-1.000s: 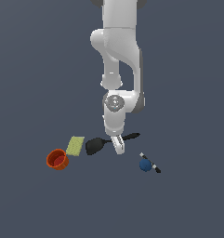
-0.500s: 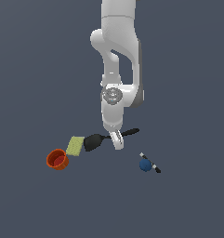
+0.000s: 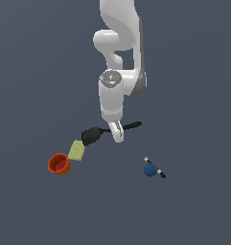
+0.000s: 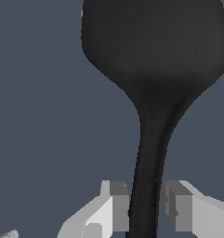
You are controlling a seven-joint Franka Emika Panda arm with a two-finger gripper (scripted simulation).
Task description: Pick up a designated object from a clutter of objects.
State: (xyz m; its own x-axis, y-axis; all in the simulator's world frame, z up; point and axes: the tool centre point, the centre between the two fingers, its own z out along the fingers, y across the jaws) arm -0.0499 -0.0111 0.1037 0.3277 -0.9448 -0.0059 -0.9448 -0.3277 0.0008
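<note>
Exterior view: the white arm (image 3: 118,57) reached down over the dark table (image 3: 198,95), its hand (image 3: 117,133) set across the thin handle of the black spatula (image 3: 94,135). The spatula's broad blade lay toward the yellow-green sponge (image 3: 77,150) and the orange-red cup (image 3: 59,164); the blue ball-ended tool (image 3: 152,169) lay well apart. This view did not resolve the finger spacing. Wrist view: the spatula (image 4: 153,69) filled the frame, its handle running between the two fingers (image 4: 117,204) of the hand (image 4: 145,207). The fingers sat just beside the handle on either side; whether they clamped it could not be told.
</note>
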